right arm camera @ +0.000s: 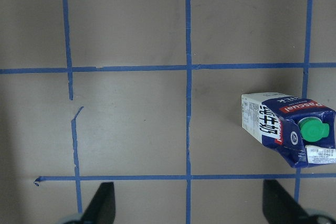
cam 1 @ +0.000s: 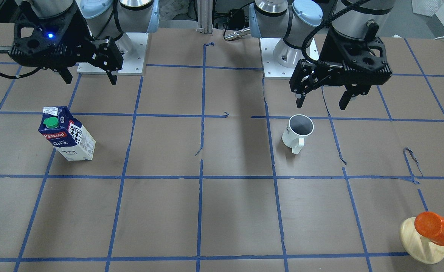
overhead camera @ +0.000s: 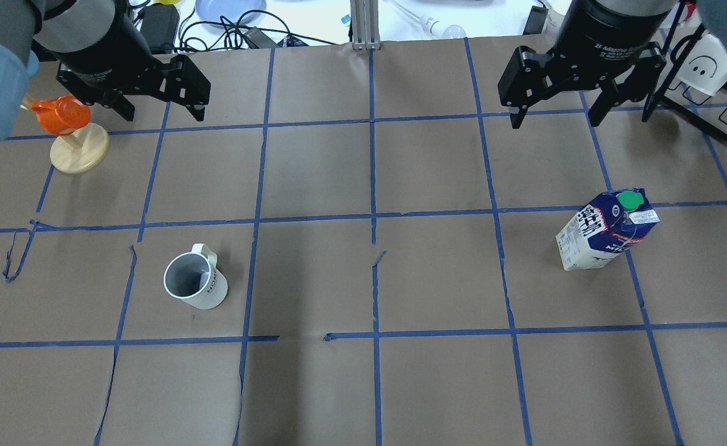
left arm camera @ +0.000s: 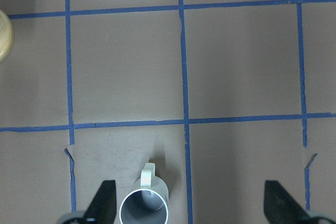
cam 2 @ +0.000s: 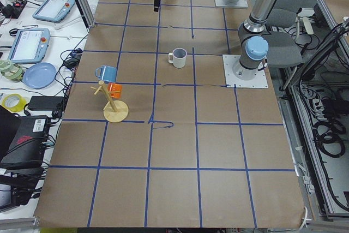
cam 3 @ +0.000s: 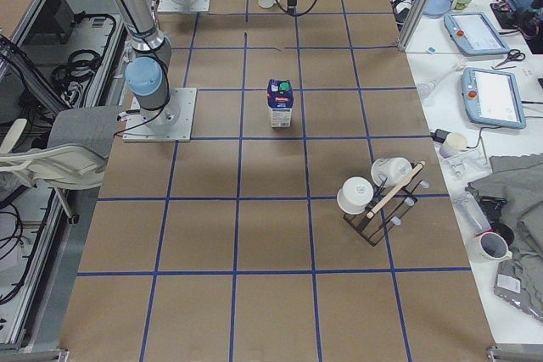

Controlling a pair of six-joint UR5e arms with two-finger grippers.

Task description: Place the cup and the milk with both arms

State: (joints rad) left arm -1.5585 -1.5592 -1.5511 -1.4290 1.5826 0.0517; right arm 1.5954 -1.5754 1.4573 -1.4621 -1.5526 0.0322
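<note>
The white cup (overhead camera: 194,284) stands upright on the brown paper on the left side, its handle toward the far side; it also shows in the front view (cam 1: 298,130). My left gripper (overhead camera: 165,114) hangs open and empty high above the table, beyond the cup. In the left wrist view the cup (left arm camera: 145,207) sits at the bottom edge, next to the left fingertip. The milk (overhead camera: 606,229) stands upright on the right side, green cap on top. My right gripper (overhead camera: 555,122) is open and empty, high and beyond the milk. In the right wrist view the milk (right arm camera: 287,127) lies toward the right.
An orange cup hangs on a wooden stand (overhead camera: 78,155) at the far left, close under the left arm. A rack with white mugs (cam 3: 382,197) stands near the table's far edge on the right side. Blue tape lines grid the paper (overhead camera: 370,285).
</note>
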